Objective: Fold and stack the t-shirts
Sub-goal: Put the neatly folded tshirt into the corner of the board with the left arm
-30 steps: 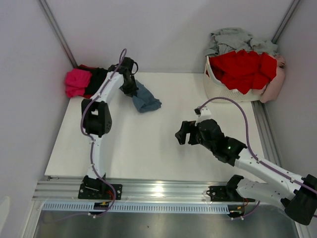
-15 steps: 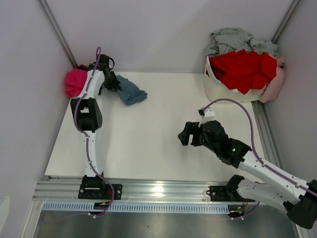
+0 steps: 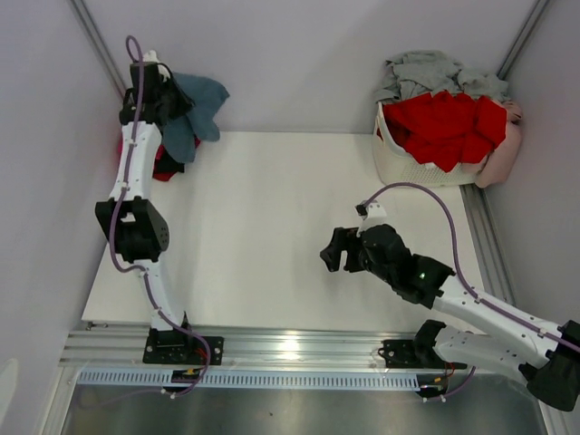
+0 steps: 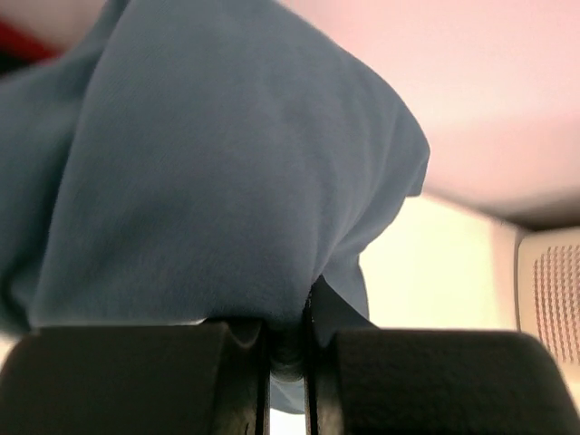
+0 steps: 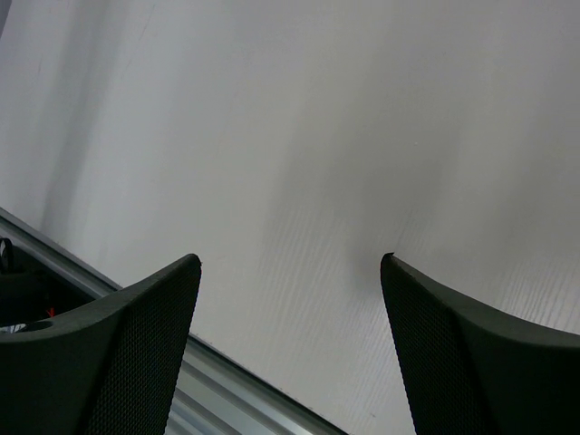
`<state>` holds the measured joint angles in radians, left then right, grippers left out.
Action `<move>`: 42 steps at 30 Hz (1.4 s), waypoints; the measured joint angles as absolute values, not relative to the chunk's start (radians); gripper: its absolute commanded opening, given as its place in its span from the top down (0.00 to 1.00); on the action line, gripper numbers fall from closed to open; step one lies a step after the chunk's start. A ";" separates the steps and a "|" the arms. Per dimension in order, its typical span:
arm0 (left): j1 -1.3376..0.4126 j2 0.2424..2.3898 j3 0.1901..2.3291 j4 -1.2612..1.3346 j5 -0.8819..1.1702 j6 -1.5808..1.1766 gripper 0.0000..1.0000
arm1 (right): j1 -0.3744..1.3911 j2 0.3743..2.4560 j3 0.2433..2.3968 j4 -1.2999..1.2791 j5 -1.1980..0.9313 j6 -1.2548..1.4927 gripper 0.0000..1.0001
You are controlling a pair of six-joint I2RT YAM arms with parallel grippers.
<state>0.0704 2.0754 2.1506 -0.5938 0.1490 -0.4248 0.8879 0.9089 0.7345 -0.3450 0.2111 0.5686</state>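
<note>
One slate blue-grey t-shirt [image 3: 198,101] hangs off the surface, held up in the far-left corner by the left jaws. It is bunched, not spread: soft plain cloth falls in loose folds, with one lobe to the right against the back wall and a narrower tail drooping down. The left wrist view shows the same cloth [image 4: 208,181] filling most of the frame. A fold of it is pinched in the thin slit between the two black fingers [image 4: 136,381], which are all but closed on it.

Below the hanging shirt, a small pile of shirts [image 3: 163,169] shows red and dark cloth at the surface's far-left corner, partly hidden by the left arm [image 3: 131,181]. At the far right a white basket [image 3: 399,165] is heaped with red shirts [image 3: 444,122]. A pale grey shirt [image 3: 430,71] lies on top towards the back, and a pinkish one [image 3: 503,154] is draped over the right rim.

The right jaws stand wide apart and hold nothing. They hover over the white surface [image 3: 272,227] right of centre, well apart from both basket and pile.

The left arm stands close to the left wall and the slanting corner post [image 3: 100,45], so the held shirt has the back wall just behind it. Broad bare white runs from the pile across to the basket. An aluminium rail [image 3: 290,344] bounds the near edge.
</note>
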 measured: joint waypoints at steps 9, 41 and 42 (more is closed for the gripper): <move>0.187 2.053 2.155 -0.364 0.091 -0.384 1.00 | 0.928 0.945 0.735 -0.346 0.243 0.592 0.16; 0.158 2.148 2.095 -0.222 0.403 -0.490 0.99 | 0.987 1.104 0.807 -0.309 0.291 0.599 0.19; 0.185 2.143 2.073 -0.195 0.355 -0.487 1.00 | 0.994 1.109 0.810 -0.309 0.292 0.599 0.20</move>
